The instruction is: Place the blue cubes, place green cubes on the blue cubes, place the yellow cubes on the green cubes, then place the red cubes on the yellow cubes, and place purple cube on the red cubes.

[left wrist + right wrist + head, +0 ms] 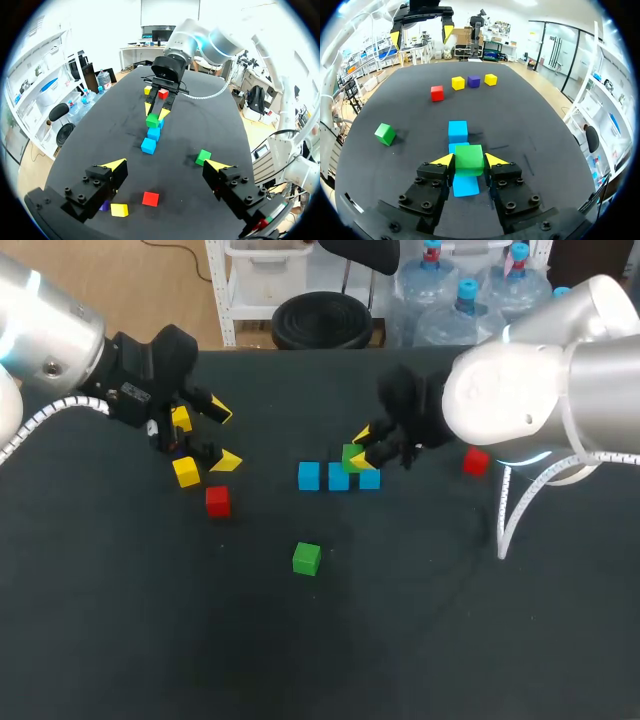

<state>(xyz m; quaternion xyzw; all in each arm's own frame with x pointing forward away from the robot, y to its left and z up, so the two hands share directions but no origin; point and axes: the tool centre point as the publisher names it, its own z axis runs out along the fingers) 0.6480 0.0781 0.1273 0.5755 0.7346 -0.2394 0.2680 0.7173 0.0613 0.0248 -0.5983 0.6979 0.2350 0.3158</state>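
– So, which step is the robot on?

– Greens onto blues, by the look of it. Three blue cubes (338, 477) lie in a row at the middle of the table (120, 640), with clear gaps between them. The right gripper (362, 448) is closed on a green cube (469, 159), fingers narrow, with one yellow tip on each side of it.

– Where is that cube against the row?

– Over the middle and right-hand blues, straddling the gap rather than centred on one. Whether it rests on them or hangs just above cannot be told.

– And the other arm?

– The left gripper (167, 167) is spread wide and holds nothing. It is over the left of the table, near a yellow cube (186, 472), a purple cube (104, 205) and a red cube (217, 500).

– What does the next move call for?

– Probably seating the green level across the two blues, then opening slowly so the fingers neither drag it nor nudge the row. After that, the second green cube (306, 558), alone on the near side, looks due for the left-hand gap.
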